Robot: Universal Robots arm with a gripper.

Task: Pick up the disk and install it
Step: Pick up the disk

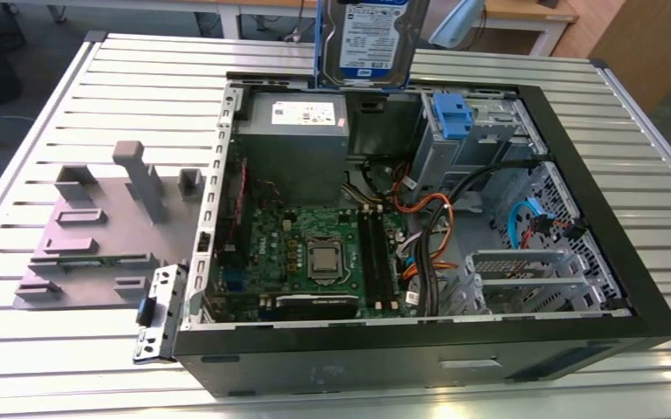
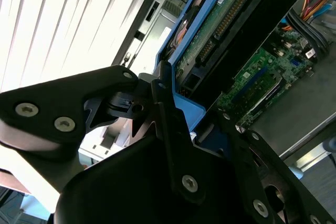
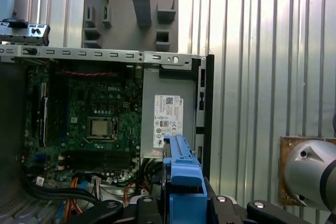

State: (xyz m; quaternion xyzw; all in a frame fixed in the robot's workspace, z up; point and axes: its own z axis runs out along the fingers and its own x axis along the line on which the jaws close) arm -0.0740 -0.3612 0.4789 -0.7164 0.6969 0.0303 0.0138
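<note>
The disk (image 1: 370, 39), a silver drive with a white-and-blue label in a blue carrier frame, hangs upright above the far edge of the open computer case (image 1: 614, 262). It sits over the grey power supply (image 1: 294, 131) and close to the drive bay (image 1: 475, 131). In the second wrist view my gripper (image 2: 157, 100) is shut on the blue frame at one end of the disk (image 2: 226, 30), whose circuit-board side faces the camera. The first wrist view looks down along the disk's blue carrier (image 3: 184, 171) into the case.
Inside the case lie the motherboard (image 1: 311, 253), orange and black cables (image 1: 428, 218) and a blue clip (image 1: 452, 113) on the bay. A grey fixture plate (image 1: 102, 227) with upright blocks rests on the slatted metal table (image 1: 56, 349) at the exterior view's left.
</note>
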